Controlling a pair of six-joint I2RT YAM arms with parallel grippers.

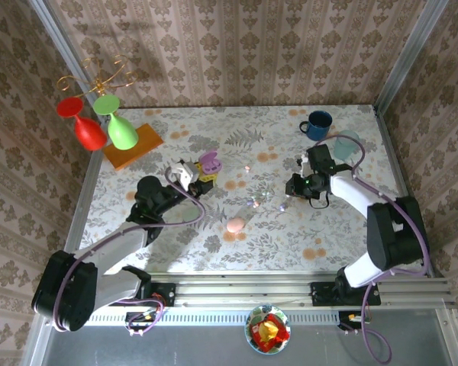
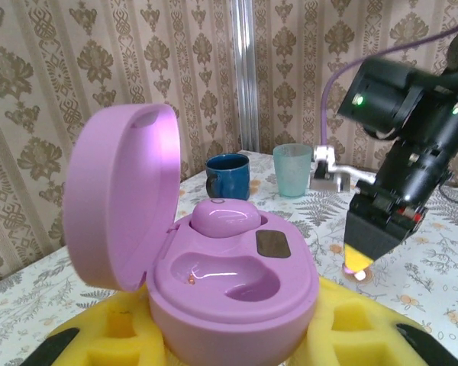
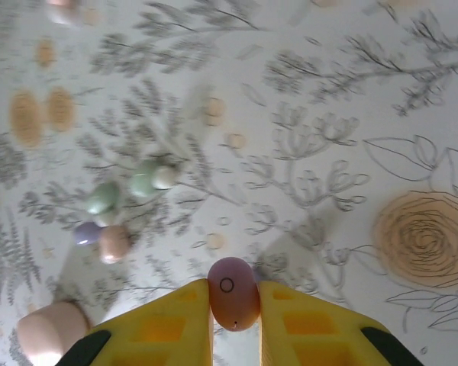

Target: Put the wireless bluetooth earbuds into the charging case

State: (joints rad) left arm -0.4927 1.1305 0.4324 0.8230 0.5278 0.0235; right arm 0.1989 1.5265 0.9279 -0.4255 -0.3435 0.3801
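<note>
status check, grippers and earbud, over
Copy: left gripper shut on open lilac case, one bud seated, near slot empty. right gripper shut on earbud, low at the table. loose buds beside it.

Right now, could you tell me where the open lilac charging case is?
Top view: the lilac case is clamped in the left gripper, left of table centre, lid open.

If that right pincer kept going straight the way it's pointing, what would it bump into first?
Probably the flowered table itself: the right pincer, closed on a pinkish earbud, points down at bare cloth, with the loose earbuds off to one side.
</note>
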